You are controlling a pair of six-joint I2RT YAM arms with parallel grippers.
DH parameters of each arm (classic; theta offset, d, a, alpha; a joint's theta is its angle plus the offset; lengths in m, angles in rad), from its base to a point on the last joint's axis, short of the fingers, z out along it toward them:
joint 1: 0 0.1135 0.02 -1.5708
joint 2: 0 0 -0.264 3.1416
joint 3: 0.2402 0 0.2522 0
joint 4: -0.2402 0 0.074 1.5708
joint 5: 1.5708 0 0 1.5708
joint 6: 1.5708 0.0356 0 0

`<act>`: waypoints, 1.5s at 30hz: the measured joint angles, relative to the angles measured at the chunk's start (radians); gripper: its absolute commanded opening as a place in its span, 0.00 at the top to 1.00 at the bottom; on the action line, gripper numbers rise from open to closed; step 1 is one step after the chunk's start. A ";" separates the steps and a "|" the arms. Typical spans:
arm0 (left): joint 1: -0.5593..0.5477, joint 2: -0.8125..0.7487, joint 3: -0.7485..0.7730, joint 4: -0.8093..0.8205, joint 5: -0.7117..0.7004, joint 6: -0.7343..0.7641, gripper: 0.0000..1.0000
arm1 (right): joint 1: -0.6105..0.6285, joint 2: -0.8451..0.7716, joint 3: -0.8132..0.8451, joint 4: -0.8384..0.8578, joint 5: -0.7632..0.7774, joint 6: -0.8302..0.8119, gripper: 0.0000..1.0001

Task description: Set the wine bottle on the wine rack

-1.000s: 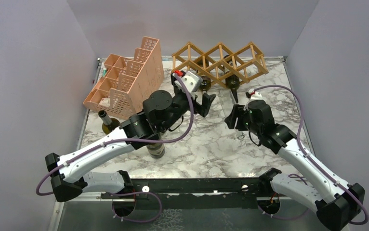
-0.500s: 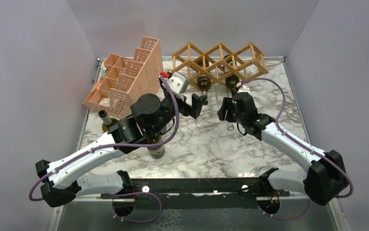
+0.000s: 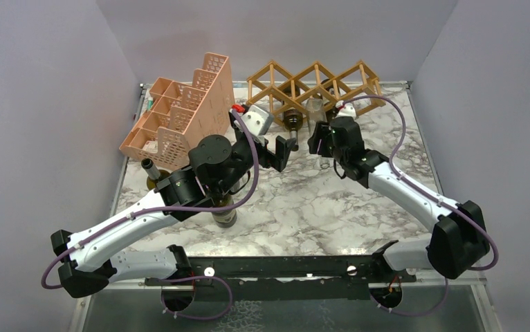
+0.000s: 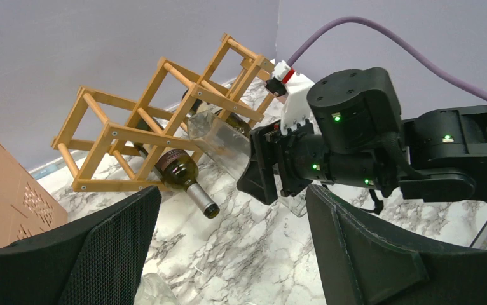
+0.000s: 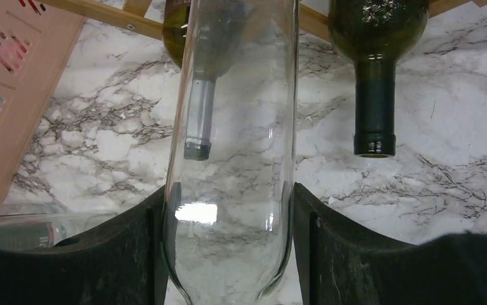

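The golden-brown wooden wine rack (image 3: 317,84) stands at the back of the table; it also shows in the left wrist view (image 4: 133,132) and at the top edge of the right wrist view (image 5: 101,9). My right gripper (image 3: 321,142) (image 5: 228,248) is shut on a clear glass wine bottle (image 3: 315,111) (image 5: 234,114). It holds the bottle tilted, with the wide end at the rack's front (image 4: 219,136). Two dark bottles lie in the rack, necks pointing out (image 4: 177,173) (image 5: 374,76). My left gripper (image 3: 283,146) (image 4: 234,248) is open and empty, just left of the right gripper.
A pink perforated stepped organizer (image 3: 183,114) stands at the back left. A dark bottle (image 3: 153,173) stands beside it, and another bottle (image 3: 225,213) stands under my left arm. A clear bottle lies on the marble (image 5: 12,225). Grey walls enclose the table.
My right arm has carried the clear bottle left and toward the rack, up to its front. My left arm shifted a little left at first, then stayed still.
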 measured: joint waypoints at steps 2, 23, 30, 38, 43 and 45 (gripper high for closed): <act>0.000 0.000 0.000 0.000 0.000 0.001 0.11 | 0.000 0.026 0.005 0.010 0.003 -0.003 0.99; 0.000 0.000 0.000 0.000 0.000 0.001 0.11 | -0.077 0.167 0.052 0.129 -0.026 -0.036 0.99; 0.000 0.000 0.000 0.000 0.000 0.001 0.11 | -0.128 0.248 0.060 0.266 -0.090 -0.023 0.99; 0.000 -0.004 0.000 -0.006 -0.006 0.001 0.11 | -0.166 0.341 0.117 0.368 -0.156 -0.003 0.99; 0.000 -0.011 0.000 -0.013 -0.010 0.001 0.11 | -0.186 0.405 0.173 0.396 -0.193 0.018 0.99; 0.000 -0.017 0.000 -0.015 -0.011 0.001 0.11 | -0.196 0.430 0.189 0.404 -0.202 0.025 0.99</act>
